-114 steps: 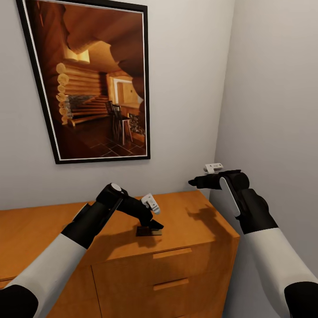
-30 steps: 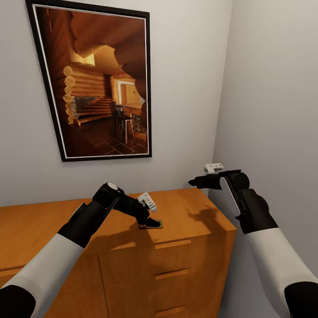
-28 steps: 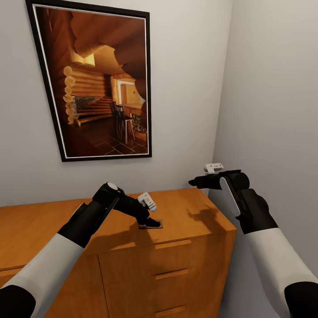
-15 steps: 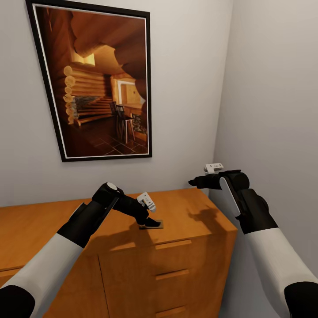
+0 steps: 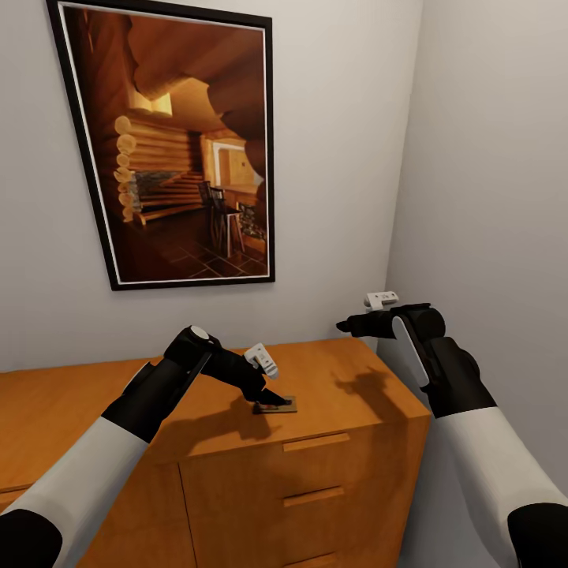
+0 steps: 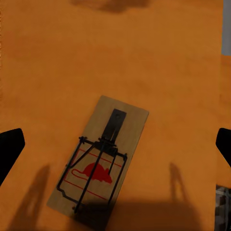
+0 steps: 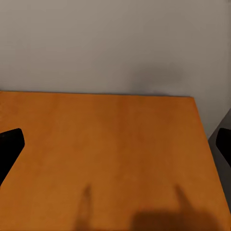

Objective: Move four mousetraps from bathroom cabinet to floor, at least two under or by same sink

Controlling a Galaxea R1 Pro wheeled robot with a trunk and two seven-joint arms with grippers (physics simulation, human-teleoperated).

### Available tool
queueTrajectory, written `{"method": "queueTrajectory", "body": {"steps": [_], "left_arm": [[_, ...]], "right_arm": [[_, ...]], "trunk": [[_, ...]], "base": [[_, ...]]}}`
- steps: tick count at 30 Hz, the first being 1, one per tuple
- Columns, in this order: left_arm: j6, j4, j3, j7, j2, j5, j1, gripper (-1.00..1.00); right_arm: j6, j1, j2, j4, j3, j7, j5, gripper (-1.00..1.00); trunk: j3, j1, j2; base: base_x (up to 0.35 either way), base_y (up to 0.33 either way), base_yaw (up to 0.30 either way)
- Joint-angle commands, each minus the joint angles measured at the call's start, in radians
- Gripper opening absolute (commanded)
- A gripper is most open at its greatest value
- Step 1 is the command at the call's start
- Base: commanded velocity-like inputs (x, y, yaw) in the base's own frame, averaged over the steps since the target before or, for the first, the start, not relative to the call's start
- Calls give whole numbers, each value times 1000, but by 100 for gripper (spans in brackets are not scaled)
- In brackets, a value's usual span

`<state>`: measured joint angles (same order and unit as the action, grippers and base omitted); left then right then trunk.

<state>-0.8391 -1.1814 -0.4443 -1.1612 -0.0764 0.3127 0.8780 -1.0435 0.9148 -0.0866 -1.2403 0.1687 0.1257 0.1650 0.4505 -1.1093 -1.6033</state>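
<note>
Here, 1 mousetrap [image 6: 100, 161] lies flat on the cabinet [image 5: 71, 410] top, near its front edge, with bare wood all round it. Your left gripper [image 5: 270, 397] hangs just above the trap, jaws spread wide to either side of it, touching nothing, arm angled down. Your right gripper [image 5: 345, 324] is held level over the cabinet's right end, near the corner wall [image 5: 489, 158], jaws apart and empty.

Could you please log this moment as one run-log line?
phase: pick | left claw: open, over mousetrap | mousetrap: flat on cabinet top, ungrasped | right claw: open, idle above cabinet
</note>
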Motion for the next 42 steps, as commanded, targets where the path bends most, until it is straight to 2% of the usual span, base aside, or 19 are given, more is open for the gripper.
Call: {"method": "queueTrajectory", "body": {"steps": [1, 16, 20, 28, 42], "left_arm": [[-7, -1, -1, -8, 0, 8, 1, 100], [-8, 25, 1, 5, 2, 6, 1, 100], [-8, 79, 11, 28, 5, 5, 1, 100], [1, 135, 28, 65, 11, 6, 1, 100], [13, 148, 33, 77, 11, 7, 1, 100]], "right_arm": [[-4, 1, -1, -1, 2, -1, 4, 100], [-4, 1, -1, 3, 2, -2, 5, 100], [-4, 1, -1, 6, 2, -3, 5, 100], [-4, 1, -1, 11, 2, -4, 5, 100], [-4, 1, -2, 14, 2, -2, 7, 100]], "trunk": [[1, 0, -1], [1, 0, -1], [1, 0, -1], [1, 0, -1], [1, 0, -1]], "base": [[7, 6, 0], [2, 2, 0], [0, 0, 0], [0, 0, 0], [0, 0, 0]]}}
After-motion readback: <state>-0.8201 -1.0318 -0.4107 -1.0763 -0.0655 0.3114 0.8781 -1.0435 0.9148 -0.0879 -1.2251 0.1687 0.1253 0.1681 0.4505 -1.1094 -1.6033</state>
